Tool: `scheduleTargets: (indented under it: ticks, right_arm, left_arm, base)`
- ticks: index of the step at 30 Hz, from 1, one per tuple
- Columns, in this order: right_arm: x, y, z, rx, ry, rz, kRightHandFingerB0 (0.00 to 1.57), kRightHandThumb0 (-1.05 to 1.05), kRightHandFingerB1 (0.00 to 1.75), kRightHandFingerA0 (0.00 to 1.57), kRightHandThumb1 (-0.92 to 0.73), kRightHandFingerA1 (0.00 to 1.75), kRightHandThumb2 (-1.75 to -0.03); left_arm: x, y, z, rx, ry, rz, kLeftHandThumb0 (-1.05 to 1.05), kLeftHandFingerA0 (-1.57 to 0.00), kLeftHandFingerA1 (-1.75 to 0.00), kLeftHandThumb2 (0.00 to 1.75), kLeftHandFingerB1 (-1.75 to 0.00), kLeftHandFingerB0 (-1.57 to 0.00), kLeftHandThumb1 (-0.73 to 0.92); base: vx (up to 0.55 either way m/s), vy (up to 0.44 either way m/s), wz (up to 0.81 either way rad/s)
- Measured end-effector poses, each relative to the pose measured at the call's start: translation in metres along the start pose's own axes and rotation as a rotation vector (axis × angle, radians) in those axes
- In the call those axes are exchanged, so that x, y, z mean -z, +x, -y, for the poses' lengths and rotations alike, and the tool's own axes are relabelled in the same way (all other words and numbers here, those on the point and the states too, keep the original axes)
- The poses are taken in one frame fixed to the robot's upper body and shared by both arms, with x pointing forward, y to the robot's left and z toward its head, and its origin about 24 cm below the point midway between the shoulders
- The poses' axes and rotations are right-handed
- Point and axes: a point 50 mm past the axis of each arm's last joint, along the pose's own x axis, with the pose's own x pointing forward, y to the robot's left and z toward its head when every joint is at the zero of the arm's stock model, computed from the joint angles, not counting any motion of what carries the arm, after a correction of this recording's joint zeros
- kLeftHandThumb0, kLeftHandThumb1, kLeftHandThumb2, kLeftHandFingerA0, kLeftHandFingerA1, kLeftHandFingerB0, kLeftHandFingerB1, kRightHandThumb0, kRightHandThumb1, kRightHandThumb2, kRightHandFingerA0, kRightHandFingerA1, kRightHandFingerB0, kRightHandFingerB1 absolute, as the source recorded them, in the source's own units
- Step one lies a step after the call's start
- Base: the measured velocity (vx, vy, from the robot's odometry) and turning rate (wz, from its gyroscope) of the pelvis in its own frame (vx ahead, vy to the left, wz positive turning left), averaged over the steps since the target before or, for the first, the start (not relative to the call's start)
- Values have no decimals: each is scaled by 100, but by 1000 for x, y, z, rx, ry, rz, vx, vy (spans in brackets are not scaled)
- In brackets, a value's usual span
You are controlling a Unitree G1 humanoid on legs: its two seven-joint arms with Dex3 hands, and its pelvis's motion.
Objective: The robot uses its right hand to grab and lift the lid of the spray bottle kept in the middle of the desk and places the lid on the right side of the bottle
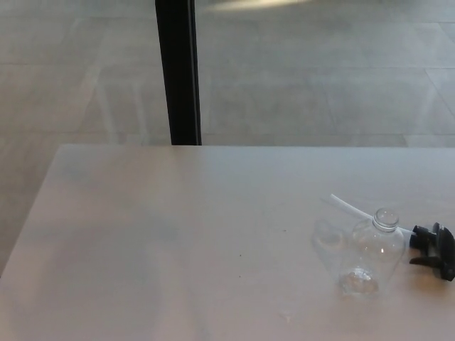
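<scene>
1. The clear plastic spray bottle stands upright on the pale grey counter, toward its right part, with its round neck open and nothing screwed onto it.
2. The black trigger spray lid lies on its side on the counter just beside the bottle, on the picture's right, which matches the spot the task names for it.
3. The lid's thin white dip tube runs behind the bottle's neck and ends on the bottle's far left; it lies flat because the lid rests on its side.
4. Neither hand is in view, so whether the right hand's fingers are spread or closed cannot be told; nothing holds the lid.
5. Judging by this layout, the lid's placement looks done, and the bottle stands steady on its own base.
</scene>
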Motion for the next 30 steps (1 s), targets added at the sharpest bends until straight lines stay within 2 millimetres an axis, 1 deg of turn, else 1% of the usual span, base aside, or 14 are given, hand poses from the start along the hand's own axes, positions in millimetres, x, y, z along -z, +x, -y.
scheduleTargets:
  ticks: [1, 4, 5, 10, 14, 15, 16, 17, 18, 20, 23, 25, 26, 30]
  right_arm:
    - [6, -1, 0, 5, 21, -18, 0, -65, 43, 0, -68, 71, -60]
    - [39, -7, -7, 32, 134, -131, 1, -61, 48, 0, -45, 61, -92]
    - [49, -9, -10, 36, 164, -167, 8, -63, 45, 0, -63, 65, -59]
    - [80, -19, -29, 8, 246, -279, 9, -62, 41, 0, -64, 57, -60]
    - [86, -21, -36, -22, 253, -307, 9, -62, 39, 0, -65, 63, -60]
    - [87, -22, -38, -29, 252, -312, 0, -38, 51, 8, -45, 59, -101]
    - [88, -22, -39, -33, 251, -314, 0, -38, 51, 8, -45, 59, -101]
    - [89, -23, -40, -42, 251, -321, 10, -63, 39, 1, -65, 62, -59]
    - [90, -23, -41, -46, 253, -324, 0, -38, 52, 8, -46, 59, -102]
    - [93, -25, -42, -62, 250, -334, 0, -37, 51, 8, -47, 59, -102]
    - [93, -26, -41, -74, 244, -333, 0, -37, 51, 9, -46, 59, -101]
    - [93, -27, -42, -85, 241, -335, 19, -63, 41, 9, -63, 72, -59]
    - [94, -28, -42, -93, 236, -338, 15, -65, 48, 15, -49, 66, -81]
    - [95, -30, -44, -129, 222, -341, 19, -61, 40, 12, -62, 65, -59]
  left_arm:
    - [1, 0, 0, -2, -2, -3, -96, -63, -107, 115, -90, -36, 37]
    - [7, -1, 0, -17, -14, -22, -100, -59, -106, 109, -89, -35, 32]
    - [9, -1, 0, -23, -19, -32, -98, -48, -119, 102, -103, -29, 39]
    - [18, -3, -2, -54, -22, -67, -96, -48, -120, 104, -101, -27, 37]
    - [20, -4, -2, -71, -9, -82, -93, -48, -121, 103, -102, -26, 38]
    - [20, -3, -2, -75, -11, -83, -95, -60, -107, 118, -84, -24, 38]
    - [20, -3, -2, -77, -12, -84, -95, -60, -107, 118, -84, -24, 38]
    - [20, -3, -3, -82, -17, -85, -96, -58, -106, 118, -83, -23, 39]
    - [20, -3, -3, -83, -20, -84, -94, -60, -107, 118, -86, -28, 37]
    - [20, -3, -3, -86, -21, -83, -95, -47, -126, 106, -105, -25, 36]
    - [20, -3, -3, -91, -21, -82, -93, -60, -105, 118, -86, -31, 38]
    - [20, -4, -4, -92, -20, -84, -93, -54, -102, 117, -82, -23, 36]
    - [20, -4, -4, -92, -20, -85, -93, -56, -106, 110, -88, -32, 31]
    - [20, -4, -4, -96, -35, -83, -96, -60, -110, 108, -91, -32, 27]
  base:
    - [0, 0, 0]
    - [0, 0, 0]
    - [0, 0, 0]
    - [0, 0, 0]
    - [0, 0, 0]
    - [0, 0, 0]
    - [0, 0, 0]
    - [0, 0, 0]
    - [0, 0, 0]
    - [0, 0, 0]
    - [0, 0, 0]
    - [0, 0, 0]
    - [0, 0, 0]
    - [0, 0, 0]
